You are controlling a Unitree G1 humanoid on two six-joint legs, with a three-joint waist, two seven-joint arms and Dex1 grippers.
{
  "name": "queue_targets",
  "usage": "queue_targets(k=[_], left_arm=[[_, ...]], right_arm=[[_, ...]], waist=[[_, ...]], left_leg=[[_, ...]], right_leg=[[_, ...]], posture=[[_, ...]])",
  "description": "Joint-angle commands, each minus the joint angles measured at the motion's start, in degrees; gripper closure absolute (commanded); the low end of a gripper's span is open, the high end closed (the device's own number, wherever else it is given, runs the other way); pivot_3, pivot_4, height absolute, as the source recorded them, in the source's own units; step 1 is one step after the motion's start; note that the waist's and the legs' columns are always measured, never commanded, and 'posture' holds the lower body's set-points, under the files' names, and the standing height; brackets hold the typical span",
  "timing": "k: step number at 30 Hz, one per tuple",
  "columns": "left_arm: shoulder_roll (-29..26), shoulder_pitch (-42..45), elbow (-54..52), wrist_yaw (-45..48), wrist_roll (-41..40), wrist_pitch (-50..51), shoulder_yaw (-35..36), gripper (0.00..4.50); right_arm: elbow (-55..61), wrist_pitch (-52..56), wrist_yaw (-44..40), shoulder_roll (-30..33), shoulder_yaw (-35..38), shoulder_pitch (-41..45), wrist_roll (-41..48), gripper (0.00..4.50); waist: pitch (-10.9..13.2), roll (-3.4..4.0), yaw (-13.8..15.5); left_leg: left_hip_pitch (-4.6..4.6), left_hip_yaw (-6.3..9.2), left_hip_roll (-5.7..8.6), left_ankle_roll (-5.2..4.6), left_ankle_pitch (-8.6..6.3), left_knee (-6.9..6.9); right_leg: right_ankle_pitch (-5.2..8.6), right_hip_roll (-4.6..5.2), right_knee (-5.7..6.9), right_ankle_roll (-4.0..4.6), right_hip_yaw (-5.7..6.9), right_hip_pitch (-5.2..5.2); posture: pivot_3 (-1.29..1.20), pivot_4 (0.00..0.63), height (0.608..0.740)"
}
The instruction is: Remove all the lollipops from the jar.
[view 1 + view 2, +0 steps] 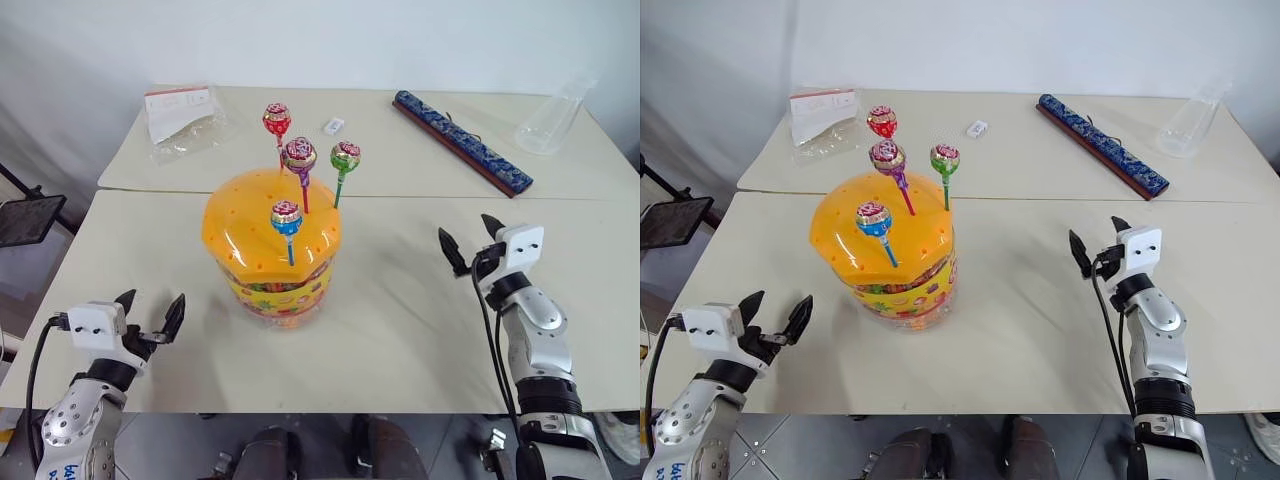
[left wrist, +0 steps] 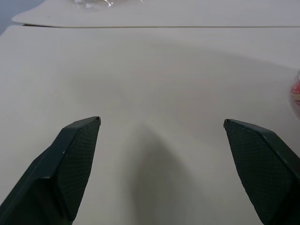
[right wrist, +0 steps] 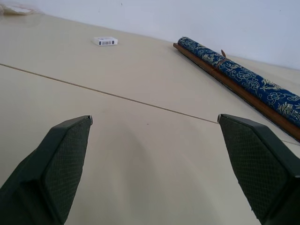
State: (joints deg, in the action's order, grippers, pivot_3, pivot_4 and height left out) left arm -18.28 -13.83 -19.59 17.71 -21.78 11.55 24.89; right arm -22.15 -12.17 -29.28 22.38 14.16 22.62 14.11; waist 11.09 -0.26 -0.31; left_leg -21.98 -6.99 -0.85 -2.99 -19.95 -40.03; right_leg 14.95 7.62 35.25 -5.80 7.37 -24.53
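Observation:
The jar point(image 1: 272, 255) stands on the near table, a clear tub with a candy label and a domed orange lid. Several lollipops stick up from holes in the lid: a red one point(image 1: 277, 120), a purple one point(image 1: 299, 156), a green one point(image 1: 345, 158) and a blue one point(image 1: 286, 218). My left gripper point(image 1: 150, 312) is open over the table's near left corner, left of the jar. My right gripper point(image 1: 470, 238) is open to the right of the jar, well apart from it. Nothing lies between either pair of fingers.
On the far table lie a clear plastic bag with a white card point(image 1: 183, 117), a small white box point(image 1: 334, 125), a long blue patterned roll on a wooden bar point(image 1: 462, 141) and a clear plastic bottle point(image 1: 555, 117). A seam point(image 1: 480, 198) runs between the two tables.

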Motion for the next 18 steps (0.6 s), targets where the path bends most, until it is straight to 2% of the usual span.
queue_targets(k=[1,3,5,6,8,11,15,18], left_arm=[[-2.45,1.28,-0.68,1.85,0.52,-3.22,1.2,0.03],[-3.73,3.05,-0.37,3.58,-2.67,-2.87,2.68,0.03],[-6.63,5.43,-0.9,10.12,-13.16,-0.57,6.19,0.03],[-9.68,6.68,-1.31,14.22,-20.51,3.53,8.16,0.03],[-15.4,8.72,-0.68,20.17,-30.3,9.81,11.02,0.03],[-25.44,9.74,1.11,29.47,-41.49,19.41,14.68,0.03],[-34.17,13.4,7.96,36.69,-50.59,27.87,18.96,0.03],[-35.46,18.46,10.54,38.53,-53.12,29.99,18.05,0.03]], right_arm=[[3.84,-1.3,-3.7,1.7,0.68,0.07,2.75,0.0],[6.56,-0.81,-8.91,2.3,0.54,-0.99,6.25,0.0],[13.52,2.41,-16.0,3.52,1.98,-3.46,14.6,0.0],[17.84,6.45,-17.4,4.91,3.21,-4.94,18.89,0.0],[25.45,12.56,-18.76,6.68,5.27,-7.39,26.85,0.0],[36.4,20.36,-20.34,11.16,7.53,-12.55,34.82,0.0],[45.31,21.37,-25.91,15.43,11.58,-19.61,38.42,0.0],[46.69,20.12,-28.61,15.19,13.49,-23.26,38.76,0.0]], waist=[[0.0,0.0,0.09],[0.01,0.01,0.21],[0.01,0.01,0.22],[0.01,0.01,0.22],[0.02,0.04,0.11],[0.06,0.16,0.14],[0.08,0.19,0.19],[0.08,0.18,0.38]], left_leg=[[0.0,0.0,0.0,0.0,0.0,0.0],[-0.02,0.01,0.0,0.0,0.0,0.0],[-0.02,0.03,0.0,0.0,0.0,-0.01],[-0.03,0.05,0.0,0.0,0.0,-0.01],[-0.08,0.17,-0.07,0.01,-0.02,-0.01],[-0.1,0.22,-0.07,0.03,-0.03,0.0],[-0.08,0.22,-0.07,0.04,-0.05,0.02],[-0.05,0.17,-0.02,0.04,-0.05,0.01]], right_leg=[[0.0,0.0,0.0,0.0,0.0,0.0],[0.0,-0.01,-0.01,0.0,0.01,0.0],[0.0,0.03,-0.02,0.0,0.02,0.0],[0.0,0.07,-0.05,0.0,0.01,0.01],[0.0,0.26,-0.04,0.0,0.06,0.0],[0.0,0.25,-0.1,0.0,0.12,0.01],[0.01,-0.05,-0.22,0.0,0.15,0.08],[0.01,-0.16,-0.21,0.0,0.14,0.11]], posture=[[0.0,0.15,0.74],[0.0,0.15,0.74],[0.0,0.15,0.74],[0.0,0.15,0.74],[0.0,0.15,0.74],[0.0,0.15,0.74],[0.0,0.15,0.74],[0.0,0.15,0.74]])
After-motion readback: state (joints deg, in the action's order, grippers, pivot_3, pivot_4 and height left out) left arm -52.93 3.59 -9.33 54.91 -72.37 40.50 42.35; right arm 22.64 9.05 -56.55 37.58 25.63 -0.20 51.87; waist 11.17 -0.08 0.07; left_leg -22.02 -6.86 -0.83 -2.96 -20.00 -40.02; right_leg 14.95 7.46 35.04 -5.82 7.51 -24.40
